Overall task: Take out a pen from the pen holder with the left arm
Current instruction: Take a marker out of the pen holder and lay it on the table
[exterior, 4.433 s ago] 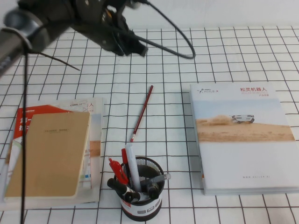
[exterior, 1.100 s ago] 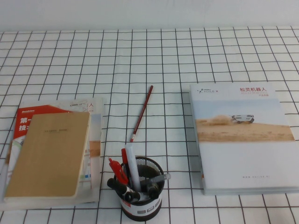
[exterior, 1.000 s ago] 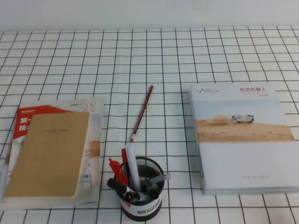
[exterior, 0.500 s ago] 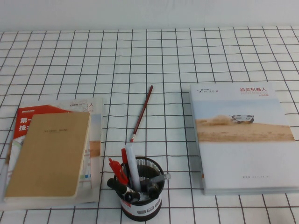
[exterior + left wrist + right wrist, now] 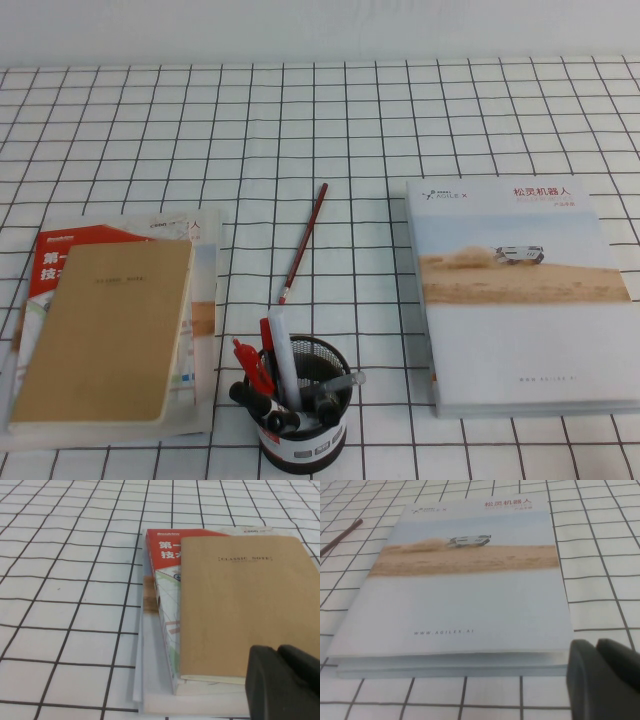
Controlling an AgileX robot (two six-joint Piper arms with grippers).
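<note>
White pen (image 5: 283,350) in pen holder (image 5: 300,425): likely light, stiff, slick; pinch upper barrel. Left gripper (image 5: 278,651) by notebook (image 5: 240,605), jaws together. Right gripper (image 5: 596,645) by booklet (image 5: 470,590), jaws together.

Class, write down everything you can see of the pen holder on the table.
The pen holder is a round black wire-mesh cup with a pale band low on its side. It stands upright on the checked table at the near edge, between the notebook stack and the booklet, touching neither. Pens lean out of it: white, red, black. Neither gripper is at it: the left gripper, shut, is by that stack; the right gripper, shut, by the booklet.
</note>
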